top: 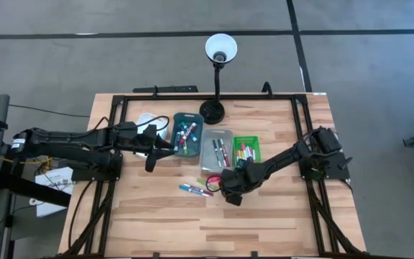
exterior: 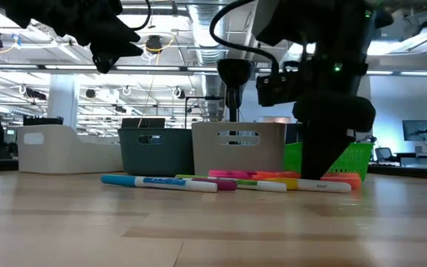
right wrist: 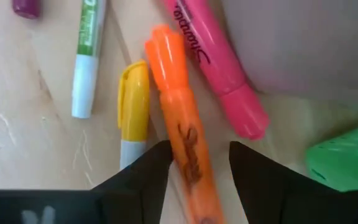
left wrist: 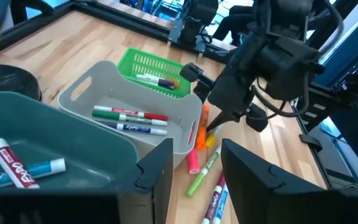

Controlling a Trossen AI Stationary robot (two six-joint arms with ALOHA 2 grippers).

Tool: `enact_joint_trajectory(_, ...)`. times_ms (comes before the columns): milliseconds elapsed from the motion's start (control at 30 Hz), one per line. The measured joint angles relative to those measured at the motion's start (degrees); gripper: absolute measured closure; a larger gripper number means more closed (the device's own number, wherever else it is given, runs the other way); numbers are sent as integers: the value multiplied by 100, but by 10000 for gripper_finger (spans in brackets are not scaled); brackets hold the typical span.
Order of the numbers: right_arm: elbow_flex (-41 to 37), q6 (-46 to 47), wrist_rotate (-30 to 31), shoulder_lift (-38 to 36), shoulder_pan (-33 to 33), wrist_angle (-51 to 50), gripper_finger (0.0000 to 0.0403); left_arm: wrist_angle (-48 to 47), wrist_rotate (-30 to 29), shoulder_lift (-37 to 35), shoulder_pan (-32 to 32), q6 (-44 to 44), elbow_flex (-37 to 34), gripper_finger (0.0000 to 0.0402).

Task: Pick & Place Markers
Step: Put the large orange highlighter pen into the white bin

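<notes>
right gripper (right wrist: pixel 194 163): fingers apart, one on each side of orange marker (right wrist: pixel 182 130) | marker runs straight ahead between them, lower middle of frame | left gripper (left wrist: pixel 194 171): fingers apart, farther off

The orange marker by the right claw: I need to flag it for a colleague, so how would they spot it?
Start at the grey tray mid-table, then drop to the loose markers in front of it. The orange marker lies there between the right claw's open fingers, flanked by a yellow marker and a pink marker; it alone is all orange.
</notes>
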Motion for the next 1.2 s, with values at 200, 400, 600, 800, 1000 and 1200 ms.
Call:
enact_joint_trajectory(200,-15,-158,-241,-109,-17,27,291,59,0,60,0,0,2,270)
enact_joint_trajectory(400,28,-178,-330,-341,-9,39,360,59,0,65,-46,0,2,270)
enact_joint_trajectory(600,343,-222,-182,-577,159,111,360,135,0,193,-481,-46,0,270)
enact_joint_trajectory(800,529,-952,1104,-880,486,968,322,645,3,641,-1274,-39,0,270)
enact_joint_trajectory(1000,540,-1942,1669,-922,553,2877,337,1014,0,1331,-1847,328,0,270)
enact_joint_trajectory(1200,540,-2031,1668,-907,420,3923,341,2004,-24,1894,-2028,615,-2,270)
